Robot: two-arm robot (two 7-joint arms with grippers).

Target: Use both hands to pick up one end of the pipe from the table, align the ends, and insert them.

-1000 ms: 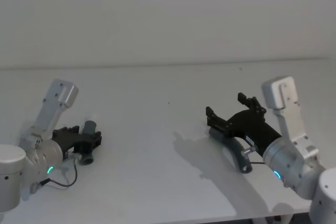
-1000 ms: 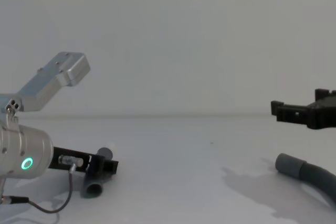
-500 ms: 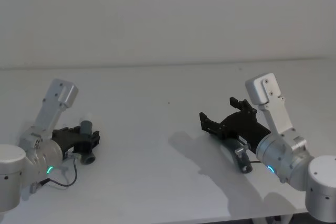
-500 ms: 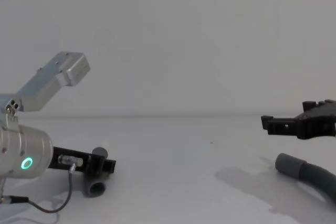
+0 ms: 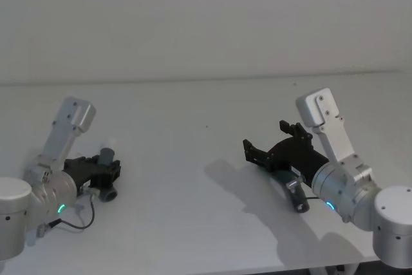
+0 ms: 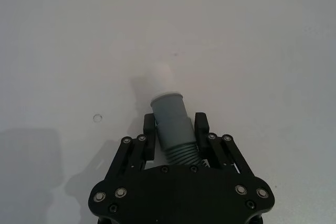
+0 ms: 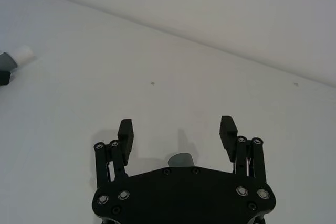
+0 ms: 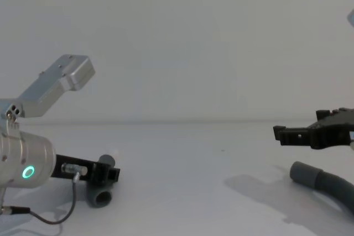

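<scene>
My right gripper [image 5: 267, 140], spread wide, has eased down over the long pipe [image 8: 318, 179] lying on the tabletop [image 5: 193, 114] at 4 o'clock, while the left gripper [image 6: 176, 129], at 8 o'clock, stays clamped on the short pipe [image 6: 170, 119], so I judge the grasp comes next.

The head camera sits high and looks down on the white table [image 5: 193, 127]. The chest camera sits low and looks across the same table. The left wrist camera looks close over the left gripper [image 6: 175, 124], the right wrist camera over the right gripper [image 7: 177, 127]. Far off, that one also sees the grey tip [image 7: 22, 53] of the short pipe [image 6: 169, 111].
</scene>
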